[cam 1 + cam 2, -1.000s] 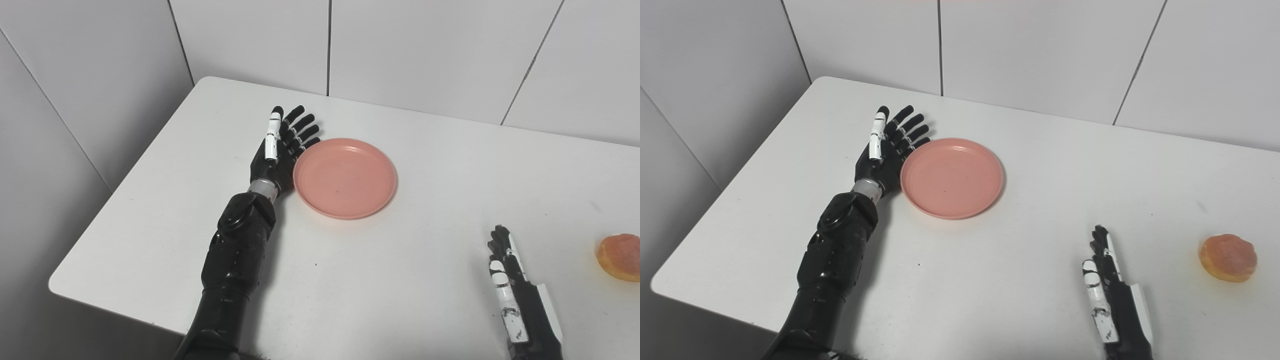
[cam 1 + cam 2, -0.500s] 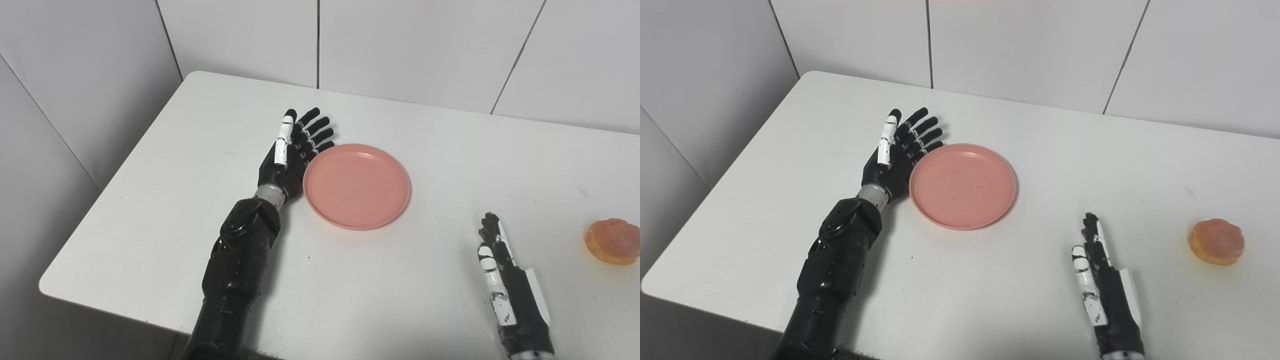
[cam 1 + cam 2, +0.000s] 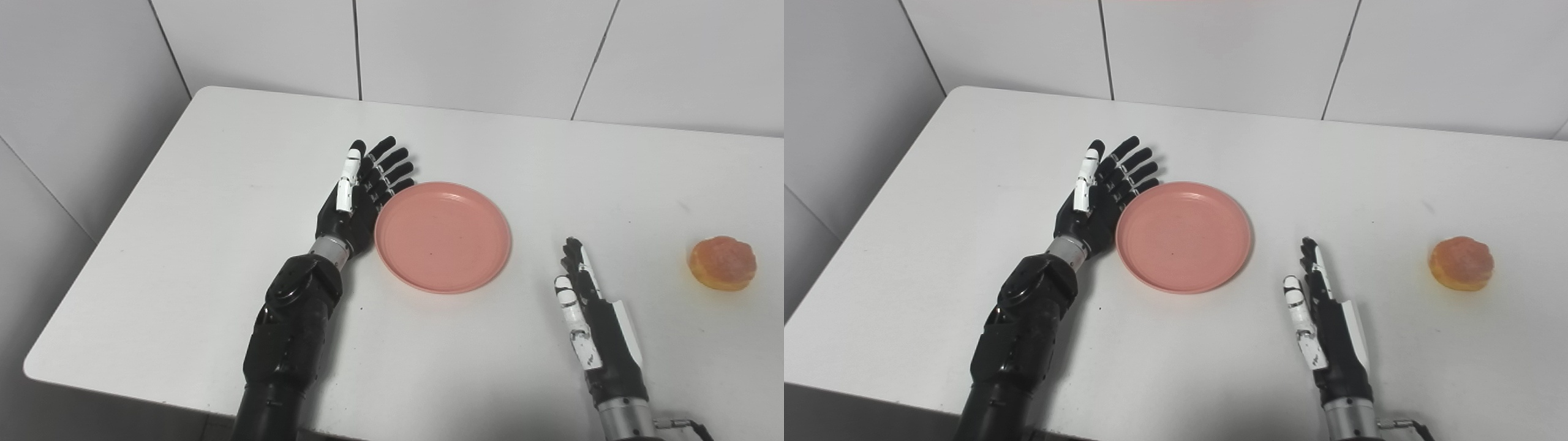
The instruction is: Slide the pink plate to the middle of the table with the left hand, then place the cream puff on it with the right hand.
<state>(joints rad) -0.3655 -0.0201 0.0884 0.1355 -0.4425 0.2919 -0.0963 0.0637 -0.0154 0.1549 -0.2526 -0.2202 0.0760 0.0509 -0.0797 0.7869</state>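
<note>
Presently, step one, the slide: left hand [image 3: 358, 196], fingers spread and holding nothing, edge-on against the left rim of the pink plate [image 3: 442, 236] near table centre; right hand [image 3: 591, 312], fingers extended, empty; cream puff [image 3: 722, 263] far right, next to be reached and grasped.

Pink plate [image 3: 443, 236] on white table [image 3: 184, 245]. Left hand [image 3: 358, 199] flat-fingered, pressed against plate's left rim. Right hand [image 3: 591, 318] spread, empty, right of plate. Cream puff [image 3: 722, 263] far right of plate.
</note>
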